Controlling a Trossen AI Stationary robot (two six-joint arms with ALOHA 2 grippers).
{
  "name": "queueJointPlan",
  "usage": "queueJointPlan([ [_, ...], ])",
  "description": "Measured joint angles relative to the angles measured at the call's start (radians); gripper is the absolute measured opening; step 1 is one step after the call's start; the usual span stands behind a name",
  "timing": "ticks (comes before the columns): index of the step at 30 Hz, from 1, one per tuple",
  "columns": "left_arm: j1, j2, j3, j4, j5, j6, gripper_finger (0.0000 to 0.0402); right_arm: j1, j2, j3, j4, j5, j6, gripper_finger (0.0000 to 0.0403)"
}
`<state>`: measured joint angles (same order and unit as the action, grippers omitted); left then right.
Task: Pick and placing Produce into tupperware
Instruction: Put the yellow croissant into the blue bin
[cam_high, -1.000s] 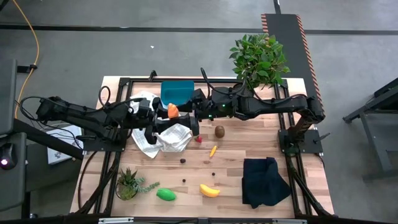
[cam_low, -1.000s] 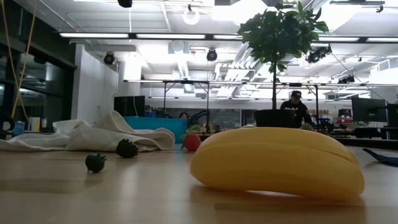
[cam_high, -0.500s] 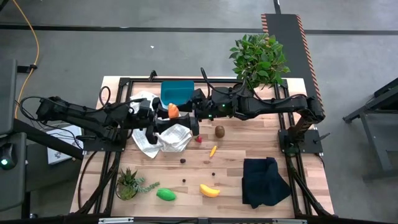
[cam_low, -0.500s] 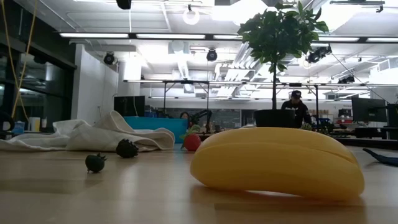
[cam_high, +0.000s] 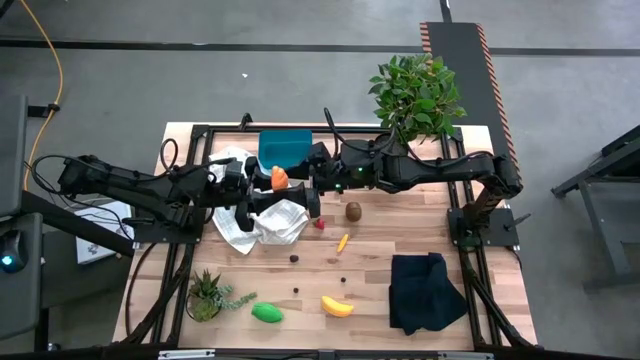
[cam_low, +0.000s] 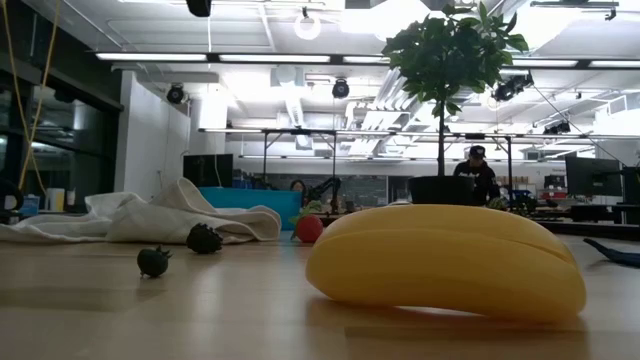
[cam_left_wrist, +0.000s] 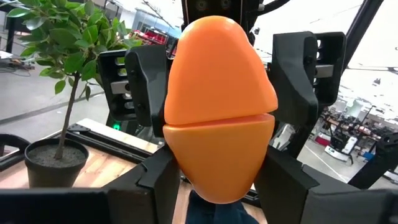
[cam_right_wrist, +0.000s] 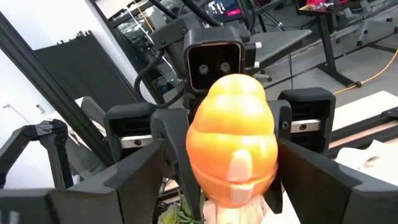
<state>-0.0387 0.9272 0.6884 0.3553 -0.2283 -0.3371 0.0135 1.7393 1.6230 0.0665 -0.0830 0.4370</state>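
High view has my left gripper (cam_high: 268, 183) clamped on the orange carrot (cam_high: 278, 177), hanging just off the tupperware (cam_high: 284, 147) at the table's far edge. My right gripper (cam_high: 300, 180) sits spread wide around that same carrot.

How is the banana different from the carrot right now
The banana lies on the bare table near the front edge, touched by nothing; the carrot is up between the left gripper and right gripper, beside the tupperware. The banana is yellow and curved; the carrot is orange and egg-shaped. Both are toy produce, and neither is in the tupperware.
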Motion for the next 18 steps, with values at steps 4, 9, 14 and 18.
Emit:
queueJointPlan([
  [4,0.000,0.000,0.000,0.000,0.000,0.000,0.0164,-0.007,0.000,0.000,0.027,0.000,0.000,0.0289],
  [9,0.000,0.000,0.000,0.000,0.000,0.000,0.0158,-0.023,0.000,0.000,0.063,0.003,-0.001,0.0289],
  [14,0.000,0.000,0.000,0.000,0.000,0.000,0.0170,-0.049,0.000,0.000,0.141,0.025,-0.032,0.0289],
  [18,0.000,0.000,0.000,0.000,0.001,0.000,0.0170,-0.072,0.000,0.000,0.276,0.028,-0.045,0.0289],
])
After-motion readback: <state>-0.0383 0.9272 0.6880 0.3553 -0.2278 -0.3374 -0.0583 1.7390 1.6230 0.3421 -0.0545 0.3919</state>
